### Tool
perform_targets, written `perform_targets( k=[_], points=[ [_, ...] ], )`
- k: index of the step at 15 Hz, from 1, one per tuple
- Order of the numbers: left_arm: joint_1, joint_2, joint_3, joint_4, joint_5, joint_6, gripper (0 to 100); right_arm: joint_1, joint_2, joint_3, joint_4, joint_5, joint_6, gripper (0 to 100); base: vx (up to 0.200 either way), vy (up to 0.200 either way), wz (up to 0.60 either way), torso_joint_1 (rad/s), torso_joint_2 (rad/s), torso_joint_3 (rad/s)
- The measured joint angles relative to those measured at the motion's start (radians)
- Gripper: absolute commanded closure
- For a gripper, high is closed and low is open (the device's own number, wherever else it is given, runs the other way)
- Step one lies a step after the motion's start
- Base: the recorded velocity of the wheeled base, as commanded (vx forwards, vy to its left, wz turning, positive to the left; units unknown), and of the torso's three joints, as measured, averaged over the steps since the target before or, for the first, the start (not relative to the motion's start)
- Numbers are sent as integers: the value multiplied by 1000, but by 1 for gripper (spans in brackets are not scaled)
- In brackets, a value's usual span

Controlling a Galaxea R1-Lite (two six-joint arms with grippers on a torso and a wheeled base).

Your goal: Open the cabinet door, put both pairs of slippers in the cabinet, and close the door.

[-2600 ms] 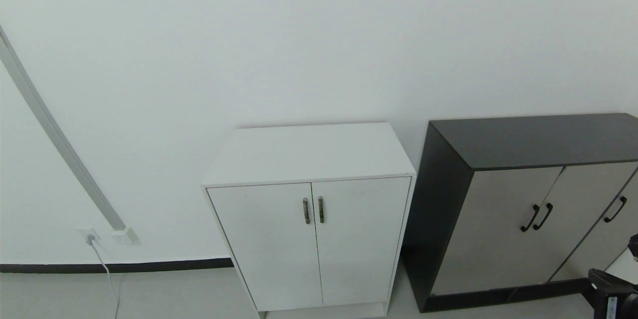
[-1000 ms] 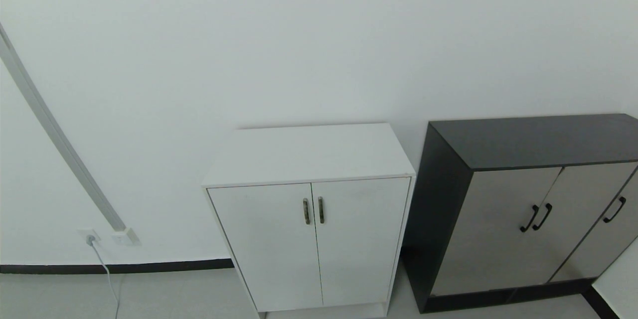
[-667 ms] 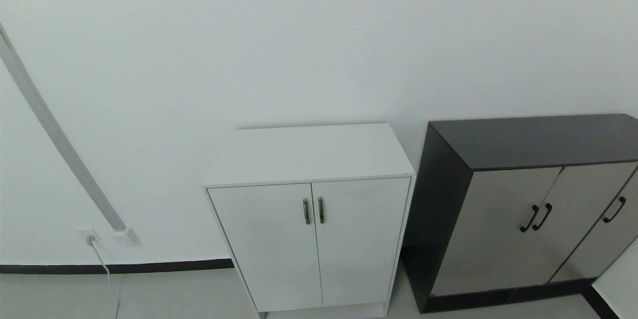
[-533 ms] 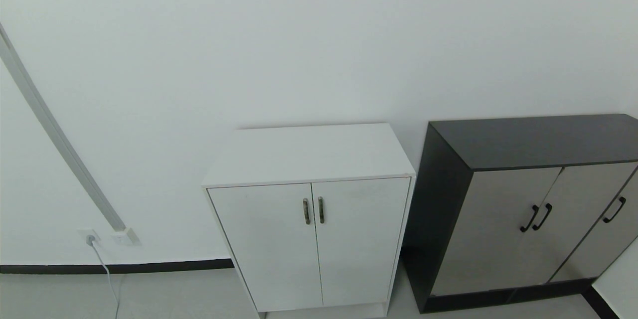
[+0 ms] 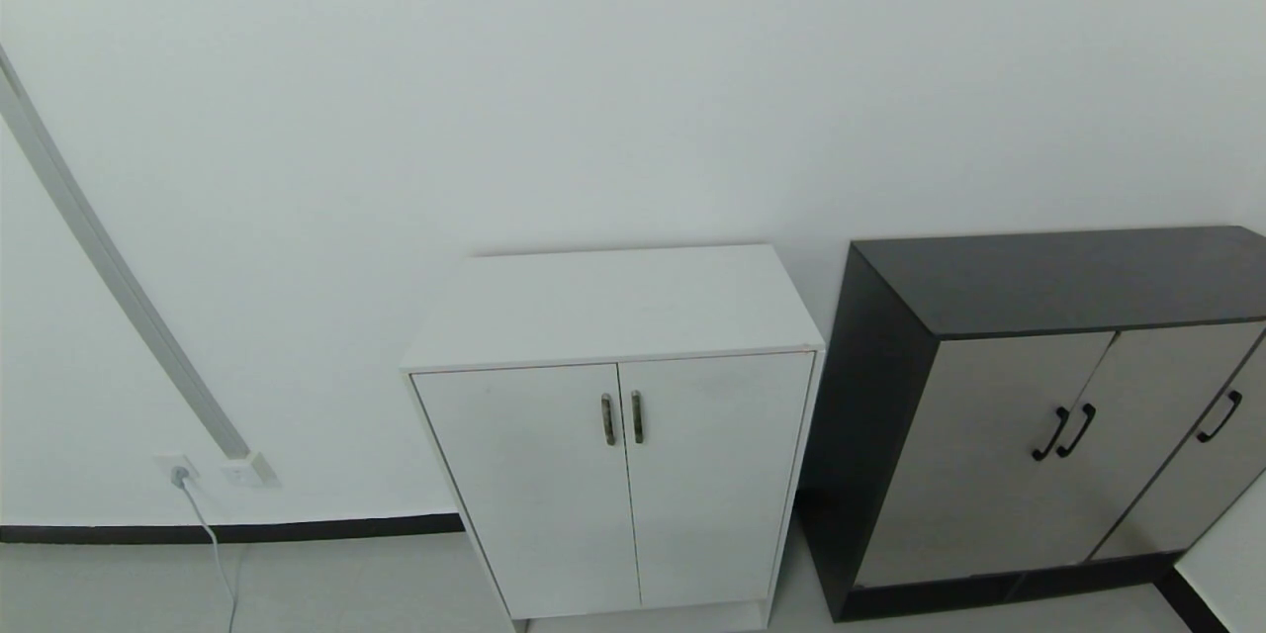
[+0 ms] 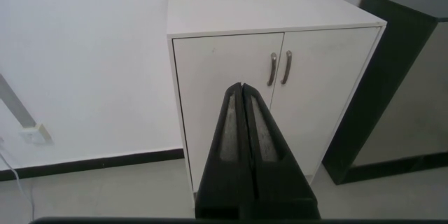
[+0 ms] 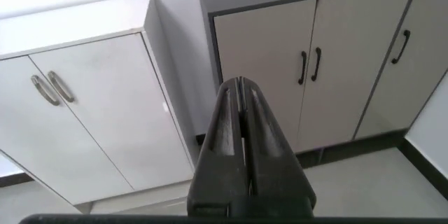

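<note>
The white cabinet (image 5: 613, 415) is standing on the floor (image 5: 346, 584) with its back against the wall (image 5: 593, 69). Its left door (image 5: 539, 485) and right door (image 5: 712, 475) are both sitting shut, meeting at a thin centre seam. The left handle (image 5: 607, 418) and right handle (image 5: 637, 416), two upright metal bars, are flanking that seam near the top of the doors.

The left gripper (image 6: 241, 87) is hanging in front of the white cabinet, apart from it and aiming at the left door. Its fingers are pressing flat together and gripping nothing. The right gripper (image 7: 240, 80) is likewise pinching closed on nothing, aiming at the grey door of the black cabinet (image 5: 1039, 287) that is lying nearest the white cabinet.

The black cabinet is standing just beside the white one, on its right, with its grey doors closed. On the wall to the left, a grey conduit (image 5: 109, 267) is slanting down to a socket (image 5: 176, 468), and a cable (image 5: 213, 534) is trailing from it to the floor.
</note>
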Motion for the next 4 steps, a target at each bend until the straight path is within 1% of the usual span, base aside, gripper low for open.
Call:
perform_targets(
  k=[4],
  points=[
    [0, 0, 0, 0, 0, 0, 100, 0, -1, 0, 0, 4, -5, 100, 0, 0, 0, 0, 0, 0]
  ],
)
